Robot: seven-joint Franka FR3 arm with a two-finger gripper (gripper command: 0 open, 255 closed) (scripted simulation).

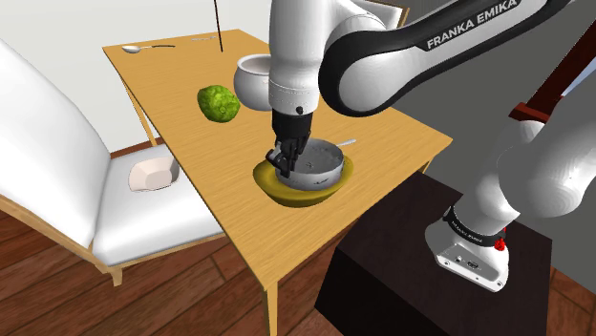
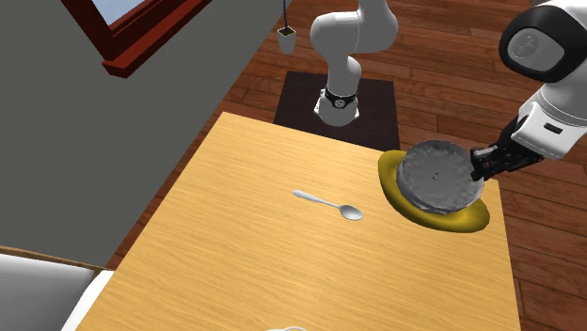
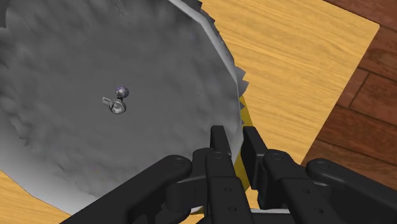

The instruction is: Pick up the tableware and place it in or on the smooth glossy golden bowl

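Observation:
A grey metal dish (image 1: 320,164) with a fluted rim lies inside the glossy golden bowl (image 1: 277,191) near the table's edge closest to the stand. My black gripper (image 1: 285,164) comes down from above and is shut on the dish's rim. In the second exterior view the dish (image 2: 435,177) covers most of the bowl (image 2: 470,218), and the gripper (image 2: 475,167) holds its right-hand edge. In the wrist view the gripper (image 3: 235,135) pinches the rim of the dish (image 3: 95,95), one finger inside and one outside, with a sliver of the golden bowl (image 3: 244,109) beside it.
On the wooden table (image 1: 382,134) lie a green lumpy object (image 1: 218,103), a white bowl (image 1: 253,81) just behind the arm, and a metal spoon (image 1: 143,48) at the far corner. The spoon (image 2: 329,204) shows mid-table in the second exterior view. A white chair (image 1: 57,181) holds a small bowl (image 1: 153,174).

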